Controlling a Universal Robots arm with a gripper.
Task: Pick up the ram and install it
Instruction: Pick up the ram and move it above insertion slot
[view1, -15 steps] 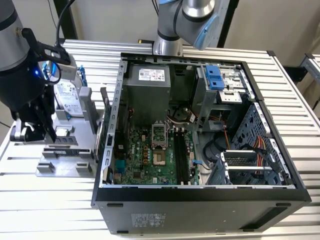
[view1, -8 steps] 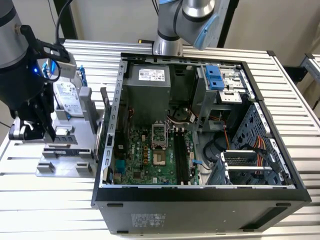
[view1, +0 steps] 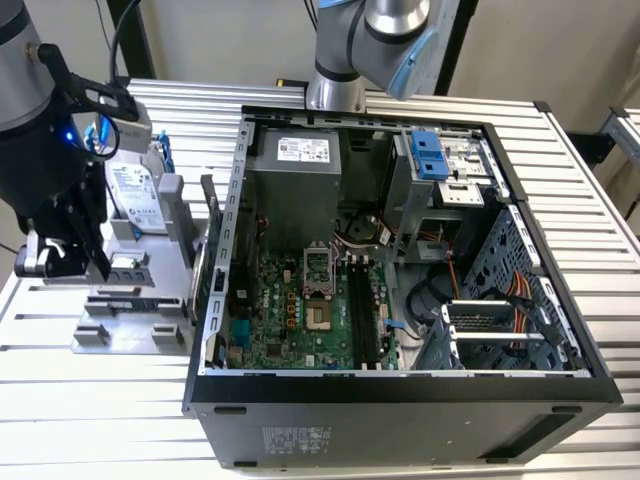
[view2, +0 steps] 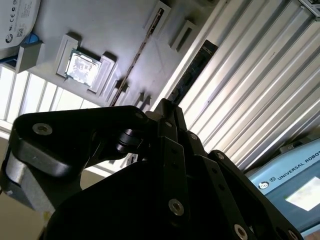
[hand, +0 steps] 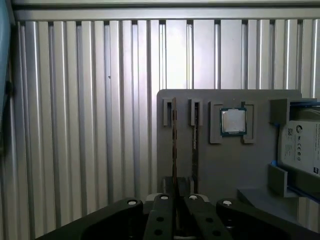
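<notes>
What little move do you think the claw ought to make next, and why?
Likely a small, straight move of the claw up, carrying the held ram away from the holder. In the first wrist view the ram is between the claw's fingers, out of its slot in the grey holder, lined up with the claw's middle. It is already gripped.

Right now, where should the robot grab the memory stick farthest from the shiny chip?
Nowhere new: the claw already holds the memory stick across its two flat faces. It is held on edge, out of its narrow slot in the gray holder.
</notes>
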